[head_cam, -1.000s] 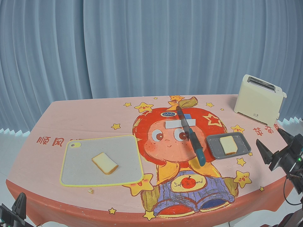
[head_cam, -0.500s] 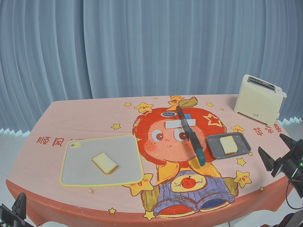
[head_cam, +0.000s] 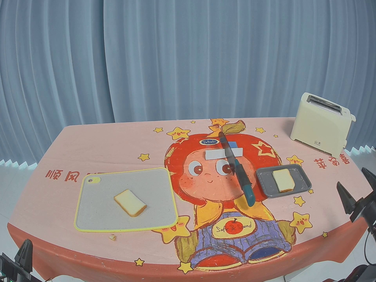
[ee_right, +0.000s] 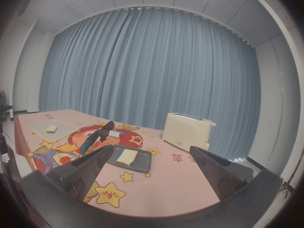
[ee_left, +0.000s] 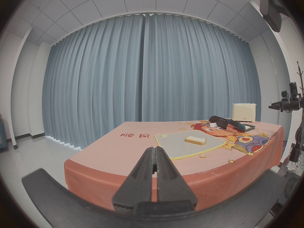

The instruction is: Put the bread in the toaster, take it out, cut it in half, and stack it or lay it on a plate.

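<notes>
One piece of bread (head_cam: 130, 202) lies on the grey cutting board (head_cam: 98, 212) at the table's front left. A second piece (head_cam: 283, 179) rests on the small grey plate (head_cam: 303, 183) on the right. The cream toaster (head_cam: 322, 123) stands at the far right corner with its slots empty. My right gripper (head_cam: 351, 176) hangs open off the table's right edge, apart from the plate (ee_right: 142, 163), nothing between its fingers. My left gripper (ee_left: 155, 149) is shut and empty, below the table's front left corner.
A knife (head_cam: 237, 169) with a blue handle leans across a white block (head_cam: 215, 154) in the middle of the table, between board and plate. A crumb (head_cam: 112, 237) lies in front of the board. Blue curtains hang behind the table.
My right gripper has drawn back to the right and down, away from the plate, still open. The left arm, bread, knife and toaster have not moved.
</notes>
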Robot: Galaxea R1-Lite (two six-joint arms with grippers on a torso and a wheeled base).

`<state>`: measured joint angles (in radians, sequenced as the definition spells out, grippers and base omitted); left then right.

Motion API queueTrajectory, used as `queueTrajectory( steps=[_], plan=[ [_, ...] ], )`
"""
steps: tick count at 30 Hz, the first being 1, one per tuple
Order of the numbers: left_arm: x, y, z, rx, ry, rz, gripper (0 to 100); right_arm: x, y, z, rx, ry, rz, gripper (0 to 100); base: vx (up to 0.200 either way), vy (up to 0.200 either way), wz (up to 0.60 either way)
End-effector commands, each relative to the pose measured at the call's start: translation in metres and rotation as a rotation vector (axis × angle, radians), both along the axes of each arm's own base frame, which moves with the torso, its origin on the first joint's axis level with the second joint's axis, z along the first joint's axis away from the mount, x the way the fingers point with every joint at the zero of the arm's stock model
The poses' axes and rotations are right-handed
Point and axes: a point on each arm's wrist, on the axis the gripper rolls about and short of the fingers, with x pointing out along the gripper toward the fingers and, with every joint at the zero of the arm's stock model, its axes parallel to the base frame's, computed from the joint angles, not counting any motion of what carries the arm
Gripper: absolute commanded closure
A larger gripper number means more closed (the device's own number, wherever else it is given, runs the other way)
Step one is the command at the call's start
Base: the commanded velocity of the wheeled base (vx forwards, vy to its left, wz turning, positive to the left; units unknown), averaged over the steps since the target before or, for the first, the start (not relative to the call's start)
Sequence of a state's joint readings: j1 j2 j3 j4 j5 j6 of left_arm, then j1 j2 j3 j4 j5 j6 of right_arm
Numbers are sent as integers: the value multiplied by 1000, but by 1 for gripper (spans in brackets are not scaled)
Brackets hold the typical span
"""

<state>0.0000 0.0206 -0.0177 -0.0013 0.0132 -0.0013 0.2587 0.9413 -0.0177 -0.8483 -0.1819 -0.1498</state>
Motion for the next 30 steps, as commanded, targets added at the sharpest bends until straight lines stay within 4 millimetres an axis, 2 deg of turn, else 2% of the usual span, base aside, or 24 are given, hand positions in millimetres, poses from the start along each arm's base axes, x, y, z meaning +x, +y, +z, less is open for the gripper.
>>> queueTrajectory(
  steps=[1,6,8,12,16,18,21,30],
  plan=[
    [1,0,-5,0,18,1,100,-28,-14,5,31,-126,-98,0,0,0,0],
    [1,0,-5,0,18,-1,100,-52,-20,3,52,-200,-163,0,0,0,0],
    [1,0,-5,0,18,-1,100,-54,-20,2,64,-199,-166,0,0,0,0],
    [1,0,-5,0,18,2,100,-74,-21,-13,176,-164,-108,0,0,0,0],
    [1,0,-5,0,18,1,100,-91,-21,-29,178,-150,-43,0,0,0,0],
    [1,0,-5,0,18,-1,100,-107,-21,-52,157,-119,19,0,0,0,0],
    [1,0,-5,0,18,-1,100,-106,-21,-64,153,8,5,0,0,0,0],
    [1,0,-5,0,18,1,100,-106,-20,-64,174,8,-12,0,0,0,0]
  ],
)
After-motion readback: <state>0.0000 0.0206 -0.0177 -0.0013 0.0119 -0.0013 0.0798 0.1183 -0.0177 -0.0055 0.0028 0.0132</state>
